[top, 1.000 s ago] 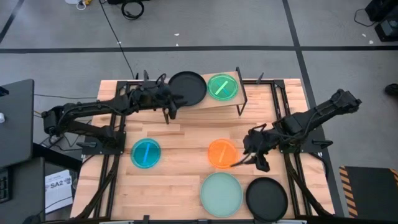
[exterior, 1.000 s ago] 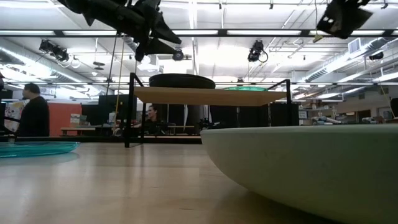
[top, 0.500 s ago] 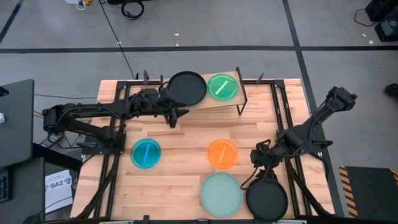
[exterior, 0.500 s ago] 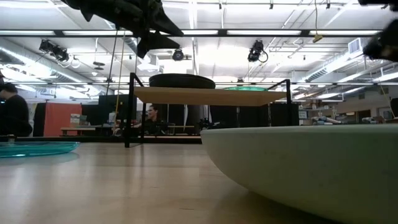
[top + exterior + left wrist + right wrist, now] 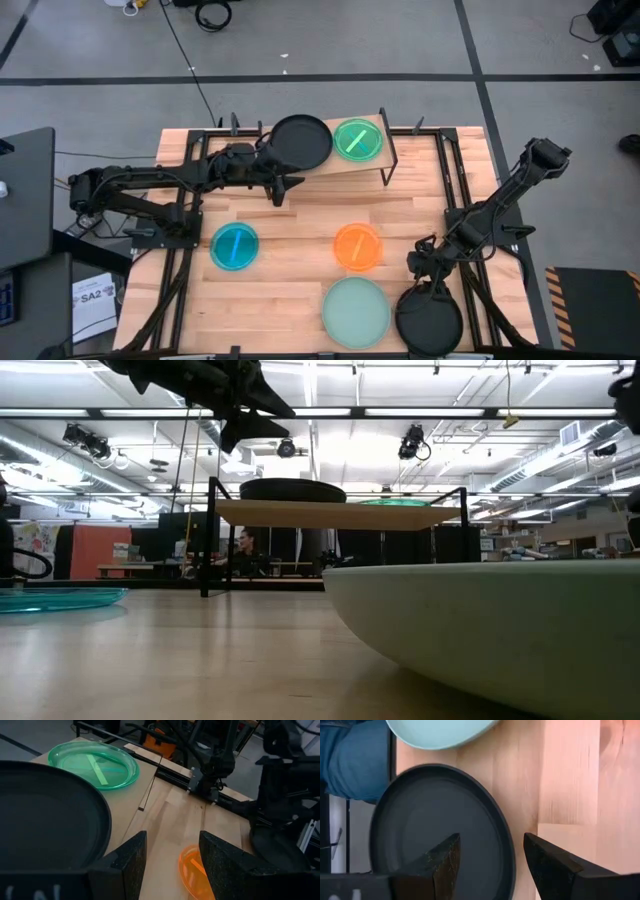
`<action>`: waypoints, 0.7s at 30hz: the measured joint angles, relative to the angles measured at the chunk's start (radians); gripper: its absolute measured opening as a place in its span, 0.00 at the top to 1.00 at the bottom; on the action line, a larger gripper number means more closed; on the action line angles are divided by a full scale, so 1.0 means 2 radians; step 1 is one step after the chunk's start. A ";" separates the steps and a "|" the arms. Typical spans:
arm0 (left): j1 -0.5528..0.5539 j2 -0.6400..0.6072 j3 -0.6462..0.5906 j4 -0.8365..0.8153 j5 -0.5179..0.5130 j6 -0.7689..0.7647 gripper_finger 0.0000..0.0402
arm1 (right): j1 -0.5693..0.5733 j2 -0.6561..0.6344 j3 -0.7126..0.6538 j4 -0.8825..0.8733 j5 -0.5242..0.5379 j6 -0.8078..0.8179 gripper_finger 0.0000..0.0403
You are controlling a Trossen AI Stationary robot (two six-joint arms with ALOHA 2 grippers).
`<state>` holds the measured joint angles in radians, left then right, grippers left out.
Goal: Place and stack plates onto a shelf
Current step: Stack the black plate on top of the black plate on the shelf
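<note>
The right gripper [image 5: 424,272] is held wide, empty, directly above the near rim of a black plate [image 5: 429,318] on the tabletop [image 5: 290,225]; in the right wrist view the plate's rim [image 5: 506,845] is seen running between the two fingers [image 5: 445,865].

Handling, judged: plate is prob. stiff, matte, stoneware-like or heavy melamine; fairly heavy for a rim pinch, so sag/tilt is to be expected. Low raised lip is the only hold: one finger over, one under the edge. Slip risk moderate, chipping poss. if dropped.

Beside that plate, a pale mint plate [image 5: 356,312] w/ thick rounded wall, similar build. Just beyond the gripper, an orange translucent plate [image 5: 357,246]; farther off, a blue one [image 5: 235,246]. Both thin, glossy, prob. light plastic.

The shelf [image 5: 362,165], light wood on black legs, is well apart from the right gripper; a dark plate [image 5: 300,141] and a green translucent plate [image 5: 357,139] are set on it. The left gripper [image 5: 283,183] hovers just beside that dark plate, fingers apart, empty.
</note>
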<state>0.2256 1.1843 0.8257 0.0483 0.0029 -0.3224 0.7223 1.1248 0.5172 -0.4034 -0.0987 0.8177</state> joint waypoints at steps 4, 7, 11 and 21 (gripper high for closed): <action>0.000 0.000 0.000 0.000 0.000 0.000 0.53 | 0.006 0.000 -0.014 0.016 0.000 -0.001 0.45; 0.000 0.000 0.000 0.000 0.000 0.000 0.53 | 0.008 0.000 -0.021 0.015 0.002 0.000 0.45; 0.000 0.000 0.000 0.000 0.000 0.000 0.53 | 0.008 0.000 -0.035 0.029 0.003 0.015 0.47; 0.000 0.000 0.000 0.000 0.000 0.000 0.53 | 0.008 0.000 -0.070 0.056 0.001 0.027 0.49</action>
<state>0.2256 1.1843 0.8257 0.0481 0.0029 -0.3222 0.7387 1.1255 0.3762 -0.2921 -0.0961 0.8723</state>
